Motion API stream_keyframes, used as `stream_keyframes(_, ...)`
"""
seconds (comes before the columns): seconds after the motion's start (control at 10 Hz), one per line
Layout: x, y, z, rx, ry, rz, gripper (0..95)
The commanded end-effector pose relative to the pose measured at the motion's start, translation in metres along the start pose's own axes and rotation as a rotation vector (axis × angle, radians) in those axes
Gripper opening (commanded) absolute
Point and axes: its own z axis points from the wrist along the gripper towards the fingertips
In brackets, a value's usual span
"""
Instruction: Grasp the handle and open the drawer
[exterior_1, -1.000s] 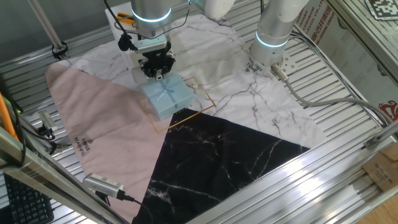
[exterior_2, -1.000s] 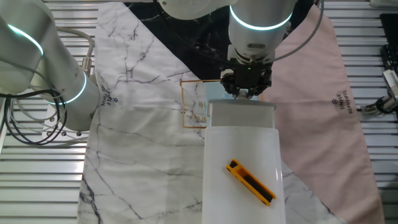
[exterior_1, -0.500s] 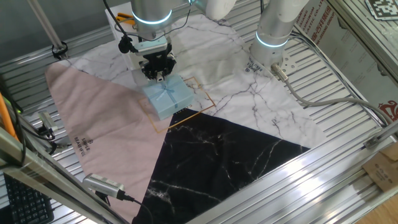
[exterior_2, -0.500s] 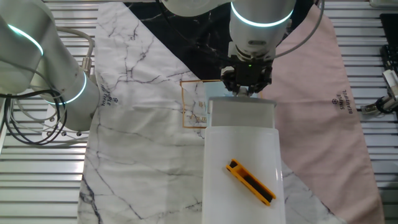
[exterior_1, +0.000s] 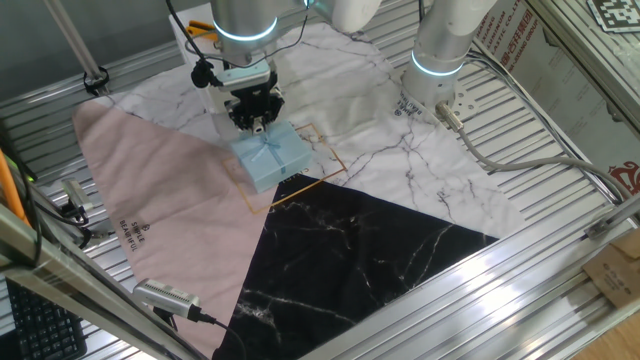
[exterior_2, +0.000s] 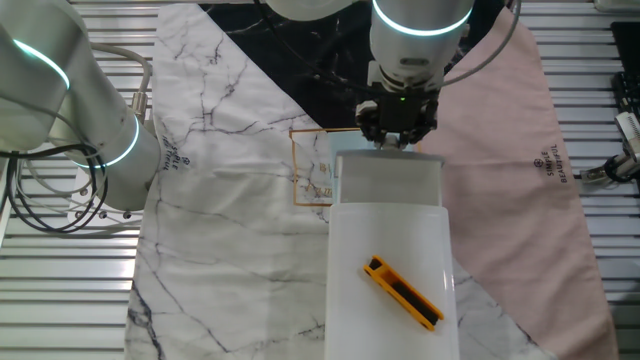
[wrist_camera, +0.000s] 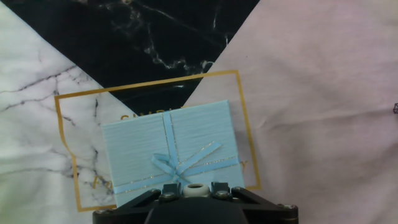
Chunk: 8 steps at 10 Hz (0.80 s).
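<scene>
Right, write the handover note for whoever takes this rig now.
Gripper: at the far edge of the white drawer, holding its knob; the jaws are closed on it.
Drawer: partly pulled out of the white box.
Handle: the pale knob on its front, gripped.
Done: knob grasped, drawer partly pulled open.
Left: pull the drawer further open, let go of the knob.

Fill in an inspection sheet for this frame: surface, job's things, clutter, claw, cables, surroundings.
Surface: cloth in pink, white-marble and black-marble sections over a slatted metal table.
Job's things: white drawer is partly pulled out of its box; handle, a pale knob, is gripped.
Clutter: orange tool on top of the white drawer box; light-blue gift box inside a gold printed frame.
Claw: claw hangs over the drawer's far edge; fingers closed on the knob.
Cables: grey cables run from a second arm's base.
Surroundings: aluminium frame rails.
</scene>
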Motion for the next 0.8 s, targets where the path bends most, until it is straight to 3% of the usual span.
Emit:
stream_keyframes(0.1,-0.003,0.000,0.000,0.000,0.003,0.001,0.0)
stream_keyframes(0.8,-0.014,0.000,0.001,0.001,0.010,0.017,0.0)
